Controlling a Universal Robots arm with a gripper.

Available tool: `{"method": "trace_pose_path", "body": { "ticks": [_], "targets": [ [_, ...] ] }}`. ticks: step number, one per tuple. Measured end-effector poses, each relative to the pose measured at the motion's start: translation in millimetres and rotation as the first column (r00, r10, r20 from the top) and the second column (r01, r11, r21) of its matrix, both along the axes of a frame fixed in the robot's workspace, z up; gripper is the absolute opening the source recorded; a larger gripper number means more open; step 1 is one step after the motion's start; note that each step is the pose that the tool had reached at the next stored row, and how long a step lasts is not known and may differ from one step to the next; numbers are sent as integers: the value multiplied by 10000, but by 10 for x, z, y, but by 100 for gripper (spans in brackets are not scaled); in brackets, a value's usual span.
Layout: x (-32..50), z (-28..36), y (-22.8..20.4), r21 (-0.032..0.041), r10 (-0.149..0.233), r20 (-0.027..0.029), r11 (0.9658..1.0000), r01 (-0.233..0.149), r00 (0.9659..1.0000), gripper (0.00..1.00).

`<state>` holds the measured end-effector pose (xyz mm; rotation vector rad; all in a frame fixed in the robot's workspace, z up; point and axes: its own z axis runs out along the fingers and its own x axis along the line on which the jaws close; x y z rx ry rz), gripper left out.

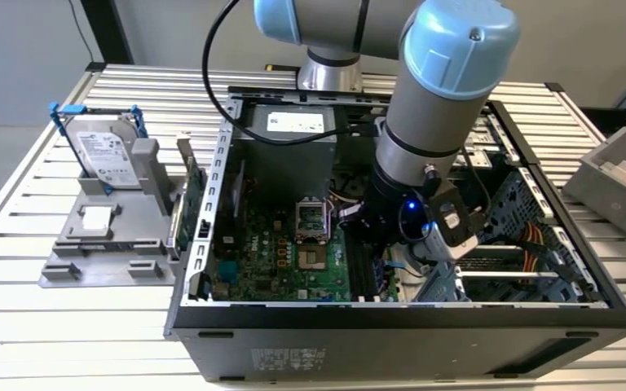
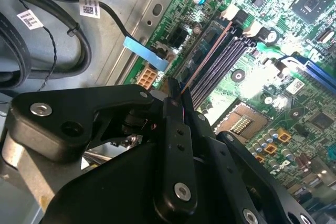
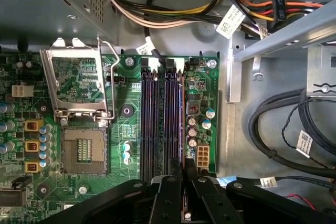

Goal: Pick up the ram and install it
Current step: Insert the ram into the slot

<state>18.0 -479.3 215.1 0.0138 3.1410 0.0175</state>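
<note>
My gripper (image 3: 182, 169) reaches down into the open computer case (image 1: 400, 316), above the motherboard (image 1: 275, 265). Its black fingers (image 2: 173, 109) are shut on the ram (image 3: 182, 116), a thin stick seen edge-on. The ram (image 2: 207, 56) stands upright along the memory slot closest to the board's edge, beside the other dark memory slots (image 3: 152, 124). I cannot tell whether it is fully seated. In the exterior view the gripper (image 1: 381, 244) is largely hidden behind the arm's wrist.
An open CPU socket (image 3: 84, 150) with its raised metal frame (image 3: 79, 80) lies beside the slots. Bundled cables (image 3: 173, 17) and black cables (image 3: 283, 119) run close by. Outside the case, a hard drive (image 1: 112, 155) stands in a grey holder and a grey bin (image 1: 623, 175) sits at the exterior view's right.
</note>
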Motion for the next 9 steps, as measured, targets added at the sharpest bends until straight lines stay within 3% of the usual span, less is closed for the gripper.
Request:
{"method": "trace_pose_path", "body": {
  "ticks": [9],
  "targets": [
    [-24, -6, 10, -9, -129, -1, 9999, 129, 9999, 0]
  ]
}}
